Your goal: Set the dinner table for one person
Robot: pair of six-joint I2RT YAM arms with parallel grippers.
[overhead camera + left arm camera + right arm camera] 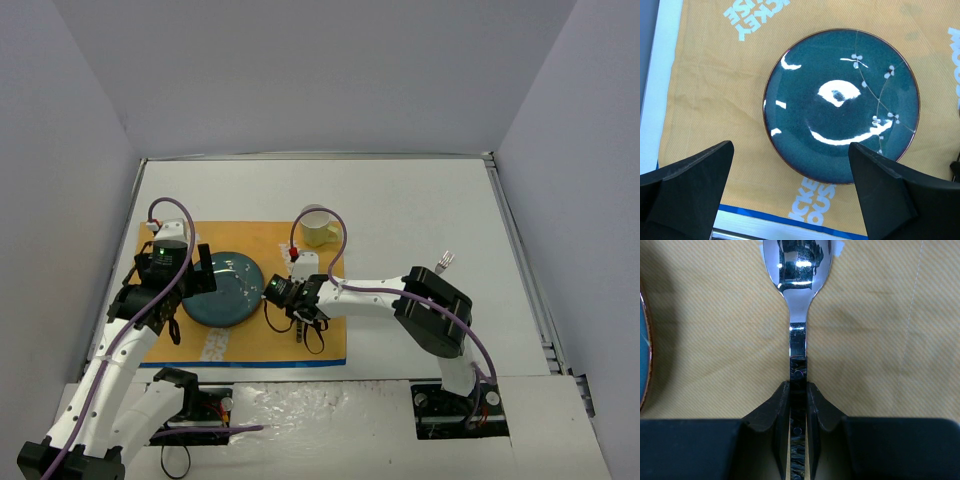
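Observation:
A dark teal plate [222, 288] [840, 105] lies on the orange-yellow placemat [250, 240] at the left of the white dinner table [400, 210]. My left gripper [185, 295] [790, 150] hovers at the plate's left edge, open, with nothing between its fingers. My right gripper [298, 318] [798, 390] is just right of the plate, low over the placemat [880, 340]. It is shut on the dark handle of a steel spoon [799, 270], whose bowl points away from the fingers. The plate's rim [644, 340] shows at the left of the right wrist view.
A pale yellow cup [318, 228] stands at the placemat's far right corner. A fork [444, 262] lies on the bare table to the right, behind the right arm's elbow. White walls close in the table on three sides.

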